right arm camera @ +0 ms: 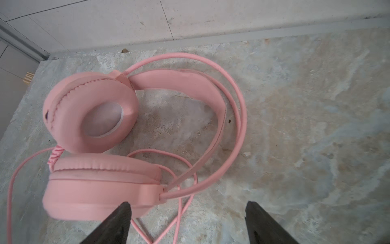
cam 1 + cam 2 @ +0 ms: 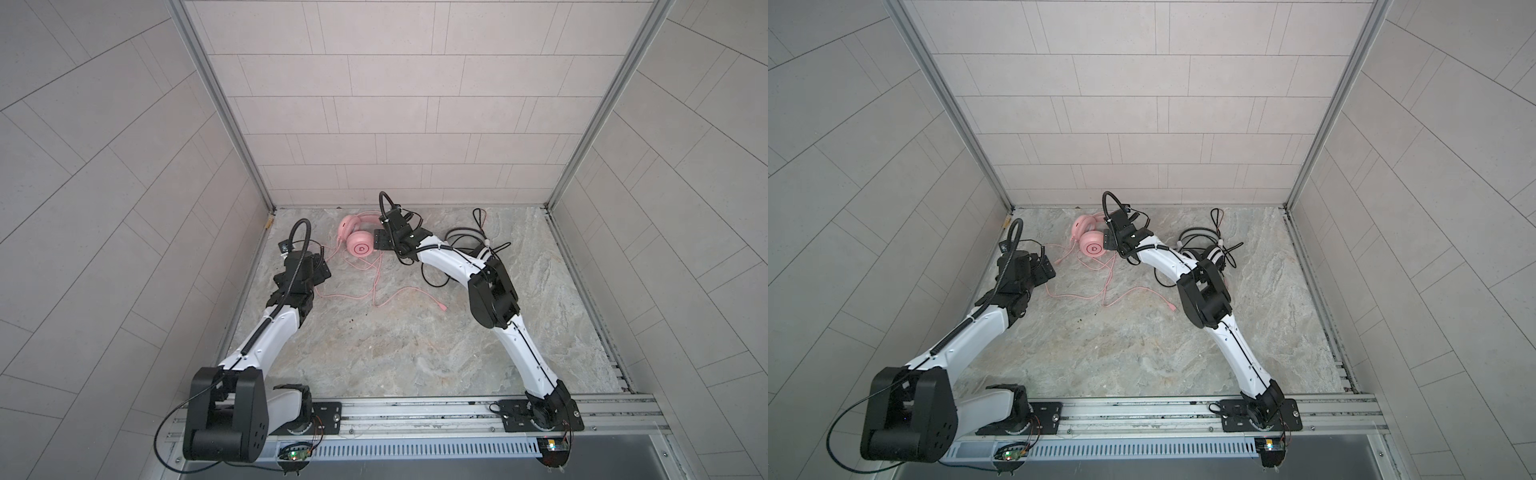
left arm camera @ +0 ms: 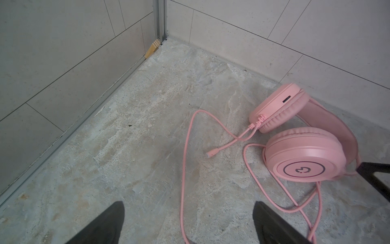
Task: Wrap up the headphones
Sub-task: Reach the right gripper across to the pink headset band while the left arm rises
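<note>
a marbled stone counter (image 2: 395, 353) fills the scene, boxed in by tiled walls (image 2: 395, 104) on the left, far and right sides. only the near edge, with its metal rail (image 2: 415, 409), is open. the left arm (image 2: 270, 332) and right arm (image 2: 490, 291) reach from that rail toward the far side.

the headphones lie far back. the pink headset (image 2: 358, 243) sits left of centre, near the far wall. the white-and-black headset (image 2: 1212, 254) lies to its right, partly hidden behind the right arm. the pink cable (image 3: 183, 169) sprawls loose toward the near side, its plug (image 2: 444, 307) well apart from the earcups, so wrapping looks not yet begun.

the right claw (image 1: 187, 202) stands wide and empty, just beside the near earcup. the left claw (image 3: 187, 202) is also wide and empty, over the cable.

a sound move, i judge: one claw steadies the headband while the other takes the cable close to the earcup, not mid-loop. room is tight toward the far wall; the near middle leaves space for drawing in slack.
</note>
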`<action>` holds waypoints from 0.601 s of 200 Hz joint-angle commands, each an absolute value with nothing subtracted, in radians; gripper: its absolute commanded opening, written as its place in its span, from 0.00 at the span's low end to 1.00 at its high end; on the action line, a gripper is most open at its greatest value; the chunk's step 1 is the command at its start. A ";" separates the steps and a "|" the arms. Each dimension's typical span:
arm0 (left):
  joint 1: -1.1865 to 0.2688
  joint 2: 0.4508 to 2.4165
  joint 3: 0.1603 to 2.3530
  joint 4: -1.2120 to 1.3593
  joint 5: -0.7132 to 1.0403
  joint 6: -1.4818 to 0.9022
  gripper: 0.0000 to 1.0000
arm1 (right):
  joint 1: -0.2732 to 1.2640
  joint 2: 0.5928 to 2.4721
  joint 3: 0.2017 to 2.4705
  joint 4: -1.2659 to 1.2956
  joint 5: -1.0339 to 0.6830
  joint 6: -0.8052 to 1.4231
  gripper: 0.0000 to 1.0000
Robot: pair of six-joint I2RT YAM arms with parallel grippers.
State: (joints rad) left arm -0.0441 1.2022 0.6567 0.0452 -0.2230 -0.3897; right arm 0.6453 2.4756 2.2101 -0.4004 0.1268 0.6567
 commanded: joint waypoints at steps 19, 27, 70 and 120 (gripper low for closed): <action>-0.042 1.188 0.650 0.036 -0.194 -0.403 1.00 | 0.624 2.505 2.265 -0.407 0.231 0.734 0.85; -0.042 1.191 0.653 0.030 -0.201 -0.405 1.00 | 0.620 2.516 2.272 -0.384 0.220 0.746 0.84; -0.042 1.192 0.659 0.025 -0.189 -0.405 1.00 | 0.607 2.639 2.434 -0.447 0.211 0.799 0.82; -0.043 1.194 0.659 0.025 -0.173 -0.411 1.00 | 0.606 2.687 2.441 -0.429 0.197 0.836 0.76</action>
